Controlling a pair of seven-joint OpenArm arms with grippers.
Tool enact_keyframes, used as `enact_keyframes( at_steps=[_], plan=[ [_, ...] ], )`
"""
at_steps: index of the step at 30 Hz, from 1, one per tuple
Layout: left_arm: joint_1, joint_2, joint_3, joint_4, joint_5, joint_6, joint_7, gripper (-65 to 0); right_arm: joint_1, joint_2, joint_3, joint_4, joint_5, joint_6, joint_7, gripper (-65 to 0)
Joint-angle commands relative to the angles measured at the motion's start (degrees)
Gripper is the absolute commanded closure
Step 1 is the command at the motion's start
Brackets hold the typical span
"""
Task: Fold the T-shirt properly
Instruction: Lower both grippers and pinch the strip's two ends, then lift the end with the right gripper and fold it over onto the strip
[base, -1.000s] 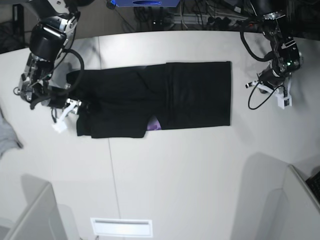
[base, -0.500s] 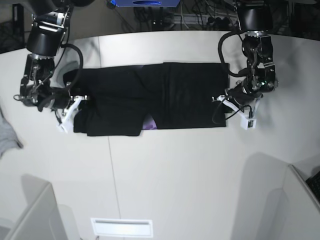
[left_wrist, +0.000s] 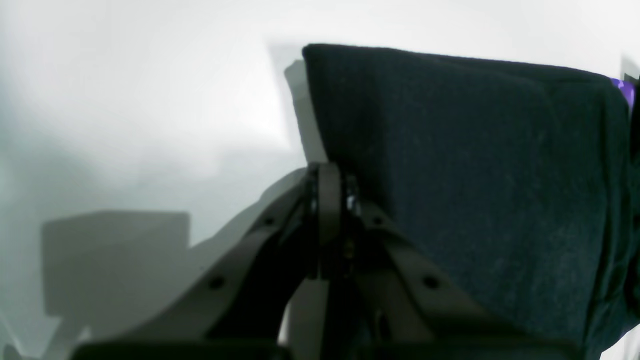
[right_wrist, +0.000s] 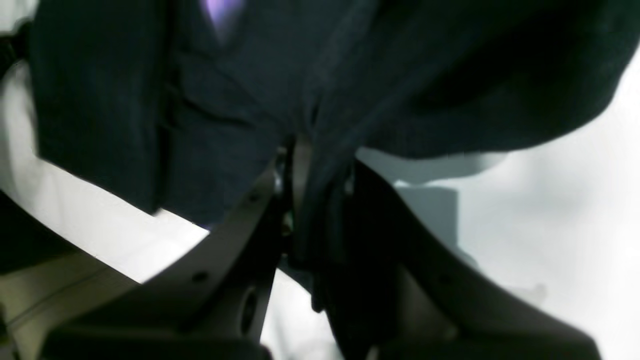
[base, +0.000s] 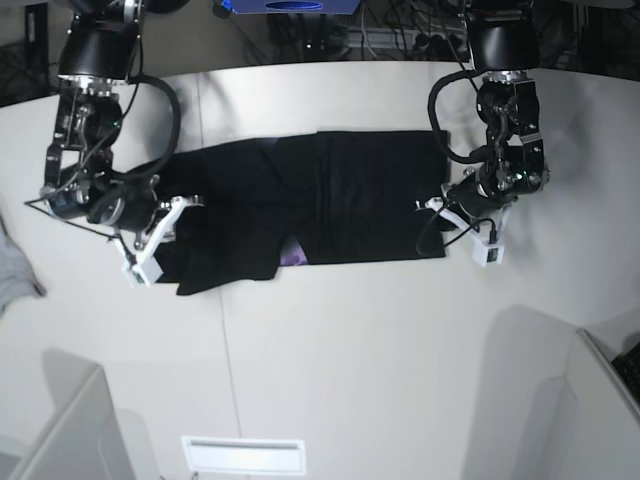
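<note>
We see the T-shirt (base: 320, 200) lying across the middle of the white table (base: 350, 350), black side up, w/ a small purple bit of print (base: 292, 256) peeking out at its near edge. It's spread between the two arms, partly folded into overlapping layers.

Left gripper (base: 447, 207) sits at the shirt's edge on the base view's right. In the left wrist view its jaws are pressed together w/ no gap, right at the cloth's border (left_wrist: 330, 165); the shirt's corner (left_wrist: 310, 50) stands up beyond it. We can't tell for sure whether cloth is pinched between the jaws, as the fabric edge runs just beside them.

Right gripper (base: 160, 225) is at the shirt's other end, on the base view's left. In the right wrist view a fold of black cloth (right_wrist: 320, 200) runs down between the two fingers, so it's clamped on the shirt. That end of the shirt is bunched and lifted a bit, w/ wrinkles fanning out from the grip.

A grey cloth (base: 15, 270) lies at the table's far left edge, well apart from the shirt.
</note>
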Motion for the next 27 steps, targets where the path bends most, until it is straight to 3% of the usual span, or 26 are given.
enact_keyframes(
  at_steps=[1,5,13,17,27],
  plan=[
    [0.28,-0.31,0.12,-0.29,1.78,0.78,3.36,0.0,0.59,0.03,-0.11,2.42,1.45,-0.35,1.18,0.0],
    [0.98,-0.49,-0.41,2.61,1.78,0.78,3.36,0.0,-0.38,-2.08,-0.11,6.91,1.45,-1.06,1.10,0.0],
    [2.13,-5.41,-0.49,6.39,1.51,0.78,3.62,0.0,-0.82,-7.35,-0.37,10.16,1.01,-1.06,-1.19,0.0],
    [4.24,-7.26,-0.49,6.39,1.69,0.78,3.62,0.0,-1.61,-8.06,-4.59,12.44,1.01,-1.14,-0.75,0.0],
    [6.26,-6.73,0.21,6.30,1.69,0.78,3.62,0.0,-1.87,-13.24,-9.25,12.53,1.01,-1.23,-0.66,0.0]
  ],
)
